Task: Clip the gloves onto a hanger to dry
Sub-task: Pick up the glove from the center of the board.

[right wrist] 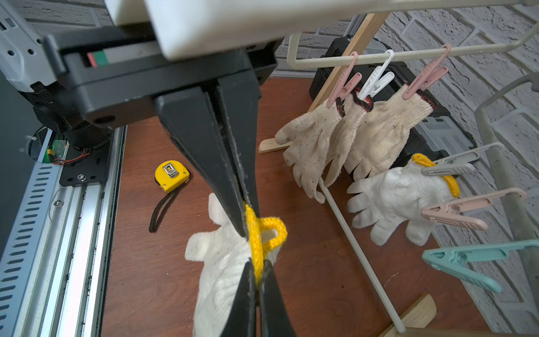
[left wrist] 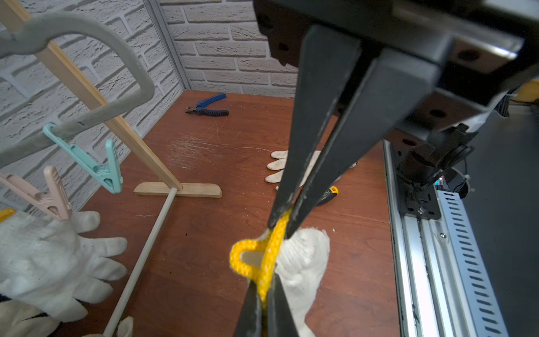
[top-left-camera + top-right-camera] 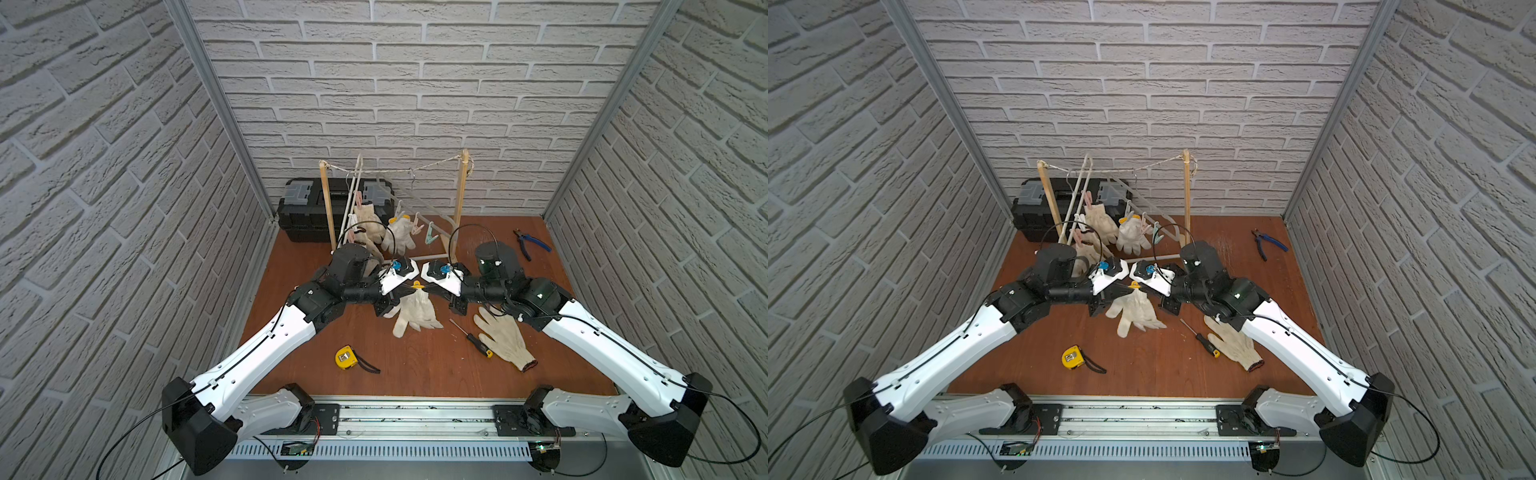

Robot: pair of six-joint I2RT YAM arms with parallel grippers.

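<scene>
A: So, where is the off-white knit glove (image 3: 415,316) with the yellow cuff (image 2: 271,248)?
B: Middle of the desk (image 3: 415,376), before the wooden rack (image 3: 460,199); left tool (image 2: 264,284) and right tool (image 1: 258,267) both clench that cuff.

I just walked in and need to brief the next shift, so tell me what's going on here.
Both arms are handling one glove. The left gripper and right gripper have their jaws shut on its yellow cuff, pinching it from opposite sides so the glove hangs below. Several other gloves are already clipped to hangers on the wooden rack; a teal clip on the grey hanger is free. A loose glove lies on the table.
</scene>
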